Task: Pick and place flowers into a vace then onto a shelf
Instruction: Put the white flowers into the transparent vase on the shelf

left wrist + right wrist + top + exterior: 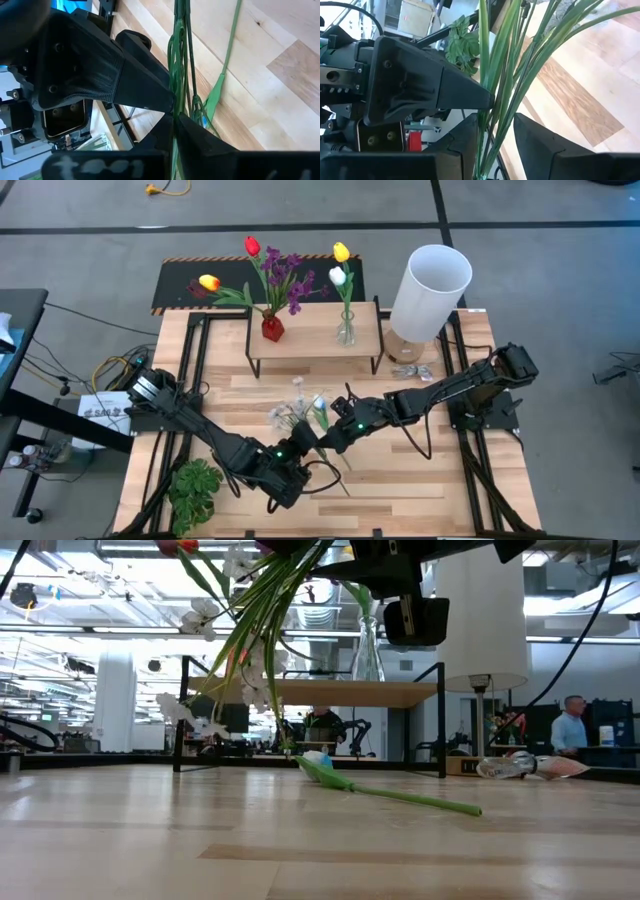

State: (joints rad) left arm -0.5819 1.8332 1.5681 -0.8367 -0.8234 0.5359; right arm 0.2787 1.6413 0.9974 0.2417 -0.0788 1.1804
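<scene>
Both arms are matte black with black cables; each wrist glows with a small green light, and finger housings show ribbed print texture and recessed screws.

High view looks straight down, low view level across the table point(420, 480); wrist views sit close on stems point(180, 75).

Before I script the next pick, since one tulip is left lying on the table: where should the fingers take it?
Take the loose tulip on its bare stem, about midway, coming straight down from above. It lies flat on the table, so the thin stem offers a clear pinch, while the head and leaf end are bulkier and softer.
</scene>
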